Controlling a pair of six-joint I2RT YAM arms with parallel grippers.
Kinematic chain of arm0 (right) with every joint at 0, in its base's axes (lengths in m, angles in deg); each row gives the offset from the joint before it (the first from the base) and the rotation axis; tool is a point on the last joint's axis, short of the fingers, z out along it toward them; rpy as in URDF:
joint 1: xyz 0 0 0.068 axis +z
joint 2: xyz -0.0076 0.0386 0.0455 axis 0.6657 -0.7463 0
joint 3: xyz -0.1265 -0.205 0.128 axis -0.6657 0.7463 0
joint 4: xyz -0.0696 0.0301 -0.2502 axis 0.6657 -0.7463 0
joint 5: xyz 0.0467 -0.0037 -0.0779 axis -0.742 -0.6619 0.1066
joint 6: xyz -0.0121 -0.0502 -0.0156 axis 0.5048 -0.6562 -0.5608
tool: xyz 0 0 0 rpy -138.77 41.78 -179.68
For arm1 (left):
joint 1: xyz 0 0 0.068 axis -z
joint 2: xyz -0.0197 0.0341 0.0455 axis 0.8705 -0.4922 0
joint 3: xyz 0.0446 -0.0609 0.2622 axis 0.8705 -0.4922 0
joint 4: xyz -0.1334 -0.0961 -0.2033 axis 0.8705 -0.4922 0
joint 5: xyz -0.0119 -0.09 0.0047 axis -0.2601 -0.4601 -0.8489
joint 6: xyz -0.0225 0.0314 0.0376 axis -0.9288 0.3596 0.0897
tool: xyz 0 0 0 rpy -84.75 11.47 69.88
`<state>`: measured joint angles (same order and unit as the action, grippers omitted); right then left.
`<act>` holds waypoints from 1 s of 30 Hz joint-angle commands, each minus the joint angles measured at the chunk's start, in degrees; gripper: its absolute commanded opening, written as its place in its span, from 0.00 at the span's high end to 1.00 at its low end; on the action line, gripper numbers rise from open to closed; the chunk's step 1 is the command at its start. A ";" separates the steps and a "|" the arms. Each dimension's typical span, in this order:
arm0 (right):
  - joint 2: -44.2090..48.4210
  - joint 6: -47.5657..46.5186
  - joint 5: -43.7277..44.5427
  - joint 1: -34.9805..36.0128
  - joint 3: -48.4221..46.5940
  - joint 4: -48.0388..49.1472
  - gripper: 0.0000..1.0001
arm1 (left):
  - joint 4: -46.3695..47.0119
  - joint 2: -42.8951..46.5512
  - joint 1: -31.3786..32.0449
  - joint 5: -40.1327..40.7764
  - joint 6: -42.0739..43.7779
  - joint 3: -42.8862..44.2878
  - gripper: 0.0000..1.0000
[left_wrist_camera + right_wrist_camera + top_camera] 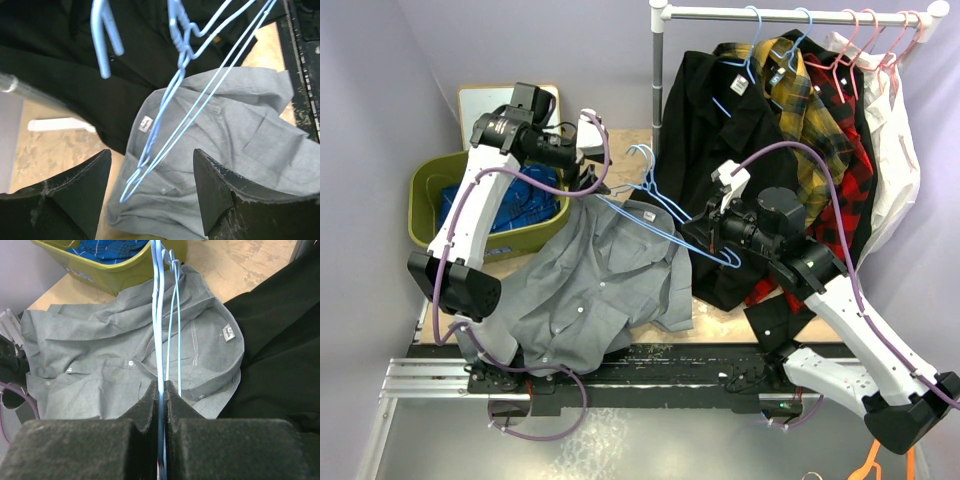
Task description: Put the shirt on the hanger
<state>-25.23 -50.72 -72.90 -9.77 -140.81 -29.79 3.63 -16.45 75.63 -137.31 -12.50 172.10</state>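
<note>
The grey shirt (585,290) lies crumpled on the table in front of the arms, collar and white label toward the right. Two light-blue hangers hang together in the air above its collar, hooks toward the back. My right gripper (161,386) is shut on the hangers' wires (159,315) at their right end, over the shirt (100,355). My left gripper (152,167) stands open at the hangers' left tips (145,162). Those tips sit between the fingers (220,190) without touching them. The shirt (235,145) lies below.
A green bin (425,205) holding a blue garment stands at the back left. A clothes rack (658,80) at the back right carries a black shirt (695,120), plaid shirts and a white one on blue and pink hangers. An orange hanger (868,462) lies bottom right.
</note>
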 commanded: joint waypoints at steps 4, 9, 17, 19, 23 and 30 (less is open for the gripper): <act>1.01 -0.16 0.68 0.07 -1.42 5.18 1.00 | -1.47 -0.83 2.09 -4.57 1.62 1.54 0.34; 1.19 0.11 0.62 0.11 -1.68 5.29 1.00 | 0.87 -2.28 3.07 -3.95 0.05 1.39 0.37; 1.41 0.03 0.37 0.08 -1.77 5.29 1.00 | 2.43 -4.29 4.16 -4.06 -0.84 1.84 0.44; 1.41 -0.07 0.45 0.10 -1.77 5.29 1.00 | 2.67 -4.33 4.47 -4.30 -0.89 1.83 0.45; 1.37 -0.15 0.48 0.06 -1.61 5.09 1.00 | 2.75 -4.45 4.84 -4.94 -0.92 1.70 0.55; 0.71 0.81 2.22 0.09 -1.33 6.05 1.00 | 2.18 -3.79 4.90 -5.98 -0.46 0.93 0.79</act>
<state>-25.23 -50.46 -72.68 -9.74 -140.81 -28.33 5.16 -21.10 80.22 -139.65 -13.62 172.10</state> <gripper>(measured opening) 0.018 0.218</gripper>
